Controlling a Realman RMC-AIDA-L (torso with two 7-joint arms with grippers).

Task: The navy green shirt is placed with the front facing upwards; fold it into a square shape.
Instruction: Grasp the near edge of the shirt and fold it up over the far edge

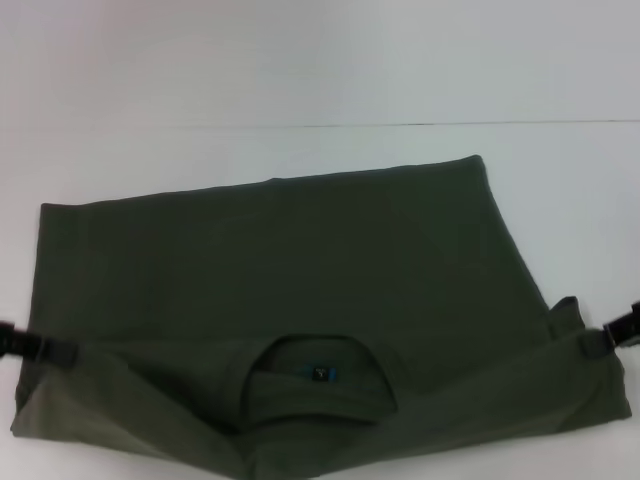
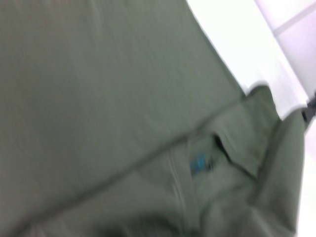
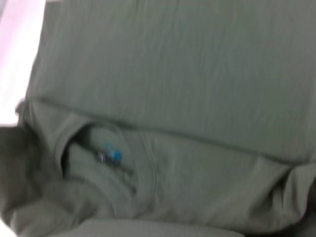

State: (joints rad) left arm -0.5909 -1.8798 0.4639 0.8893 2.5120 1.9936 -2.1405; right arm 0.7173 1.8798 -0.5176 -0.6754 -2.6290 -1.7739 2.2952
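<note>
The white worktop (image 1: 320, 60) carries the navy green shirt (image 1: 290, 270), which fills the middle and lower frame. Its plain side faces up with the collar (image 1: 318, 385) at the bottom, a flap doubled over there. I'd judge one fold underway and the squaring still to do. The left hand (image 1: 40, 350) at lower left and the right hand (image 1: 610, 338) at lower right each pinch a shirt edge.
</note>
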